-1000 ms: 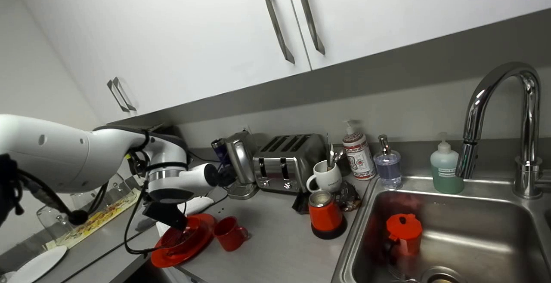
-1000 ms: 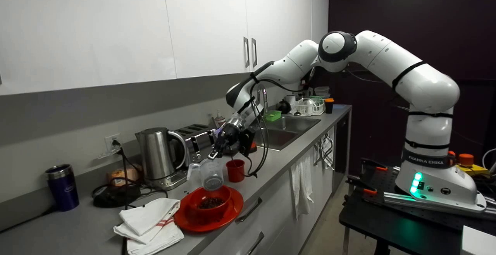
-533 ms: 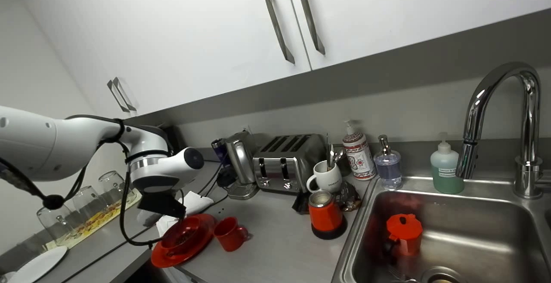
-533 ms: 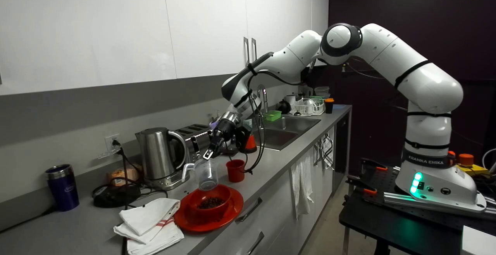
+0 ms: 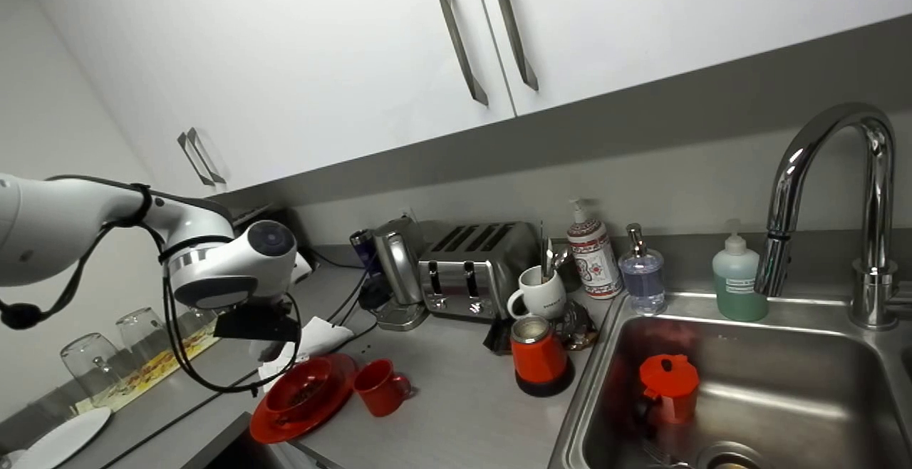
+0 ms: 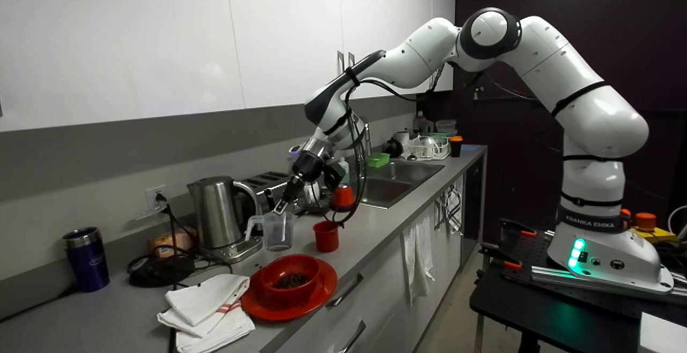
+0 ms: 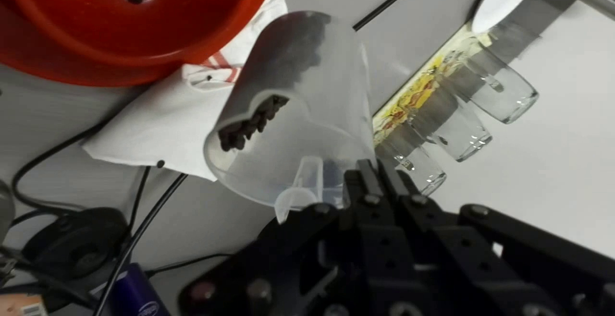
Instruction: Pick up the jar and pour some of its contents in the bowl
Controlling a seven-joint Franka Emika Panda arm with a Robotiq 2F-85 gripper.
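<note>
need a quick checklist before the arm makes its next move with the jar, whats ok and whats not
1. Grip on the jar: ok, the gripper looks shut on its rim.
2. Jar level: ok, looks roughly upright in an exterior view.
3. Something poured in the bowl: ok, a pile of beans lies inside.
4. Jar not emptied: ok, more beans show in it.
5. White cloth clean: not ok, a dark speck lies on it.
6. Jar base off the counter: ok, it is held up in the air.

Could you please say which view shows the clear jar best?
The wrist view: the clear jar is large there, with dark beans visible inside. Exterior views give either its small profile, handle included, or the arm blocking most or all of it.
</note>
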